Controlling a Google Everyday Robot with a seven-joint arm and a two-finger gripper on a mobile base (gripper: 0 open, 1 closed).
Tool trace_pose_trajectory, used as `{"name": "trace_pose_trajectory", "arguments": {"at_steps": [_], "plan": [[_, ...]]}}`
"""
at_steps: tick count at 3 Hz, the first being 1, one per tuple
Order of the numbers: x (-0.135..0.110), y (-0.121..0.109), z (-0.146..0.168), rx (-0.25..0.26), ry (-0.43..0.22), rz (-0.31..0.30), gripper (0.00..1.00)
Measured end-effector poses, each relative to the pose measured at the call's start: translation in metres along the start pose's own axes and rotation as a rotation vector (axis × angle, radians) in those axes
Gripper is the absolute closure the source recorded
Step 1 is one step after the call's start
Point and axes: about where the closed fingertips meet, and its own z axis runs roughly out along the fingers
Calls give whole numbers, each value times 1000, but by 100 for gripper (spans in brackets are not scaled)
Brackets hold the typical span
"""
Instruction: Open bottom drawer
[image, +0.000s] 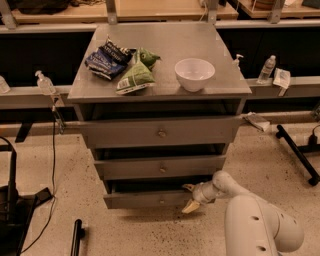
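The bottom drawer (140, 199) sits lowest in the grey table (200, 35), under two larger drawers, and its small knob (161, 201) is free. Its front stands a little forward, with a dark gap above it, so the opening seems only begun; most of the pull is probably left, and the tray inside does not show yet. At the right end of this front is the end effector (189, 197). It is released: its fingers (190, 207) are spread, one above and one below the front's edge. Whether they touch the metal cannot be told. It holds nothing.
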Motion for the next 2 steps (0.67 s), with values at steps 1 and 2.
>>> {"name": "trace_pose_trajectory", "arguments": {"at_steps": [1, 2], "plan": [[0, 0, 0, 0, 0, 0, 32], [0, 0, 0, 0, 0, 0, 33]]}}
